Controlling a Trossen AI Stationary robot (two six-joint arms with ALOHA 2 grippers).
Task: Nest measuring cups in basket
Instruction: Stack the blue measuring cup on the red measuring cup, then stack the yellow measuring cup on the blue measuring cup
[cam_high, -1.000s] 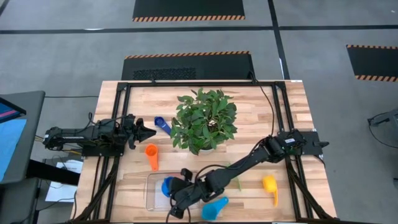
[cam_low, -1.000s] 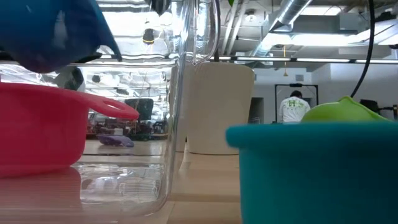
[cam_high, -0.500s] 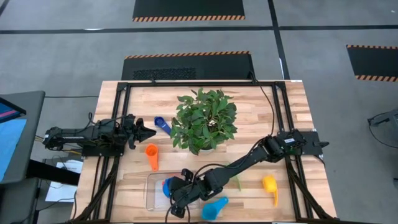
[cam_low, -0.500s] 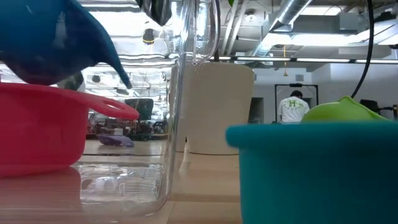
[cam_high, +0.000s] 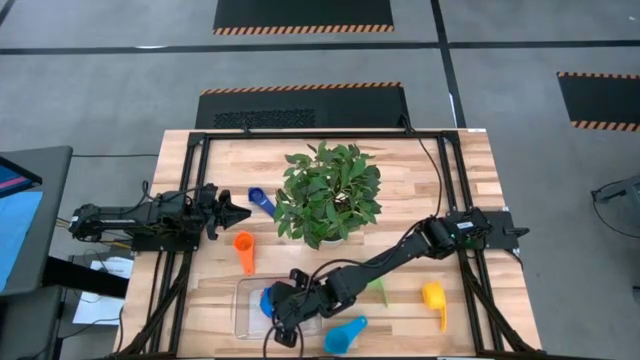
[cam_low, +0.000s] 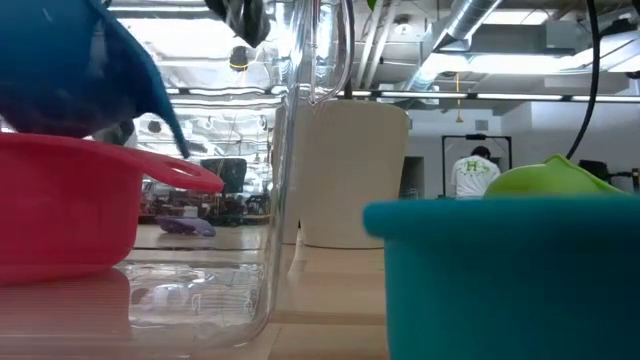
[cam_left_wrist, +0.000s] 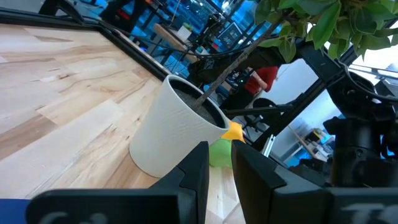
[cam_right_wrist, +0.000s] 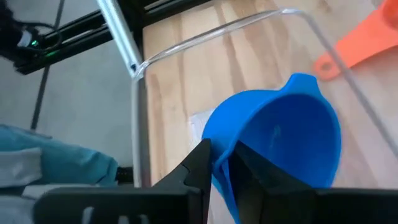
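While the right end effector (cam_high: 283, 322) reaches low over the clear basket (cam_high: 246, 322) at the near edge of the bench (cam_high: 420, 190), its two fingers (cam_right_wrist: 200, 163) stand slightly parted astride the rim of the blue measuring cup (cam_right_wrist: 280, 140), one inside the wall and one outside; whether they press on it I cannot tell. That blue cup is tilted above the red measuring cup (cam_low: 60, 205), which rests on the basket floor. Just outside the basket, on the side toward the right arm, lies the light blue measuring cup (cam_high: 346, 334), with the green measuring cup (cam_high: 379, 288) a little beyond it and the yellow measuring cup (cam_high: 435, 300) farther toward the bench's right side. Beyond the basket, the orange measuring cup (cam_high: 244, 249) lies on bare wood. Farther still stands the potted plant (cam_high: 327, 195) in a white pot, with the dark blue measuring cup (cam_high: 261, 200) beside it. At the bench's left side, the left end effector (cam_high: 236, 213) hangs near the dark blue cup, its fingers (cam_left_wrist: 198, 171) nearly together on nothing.
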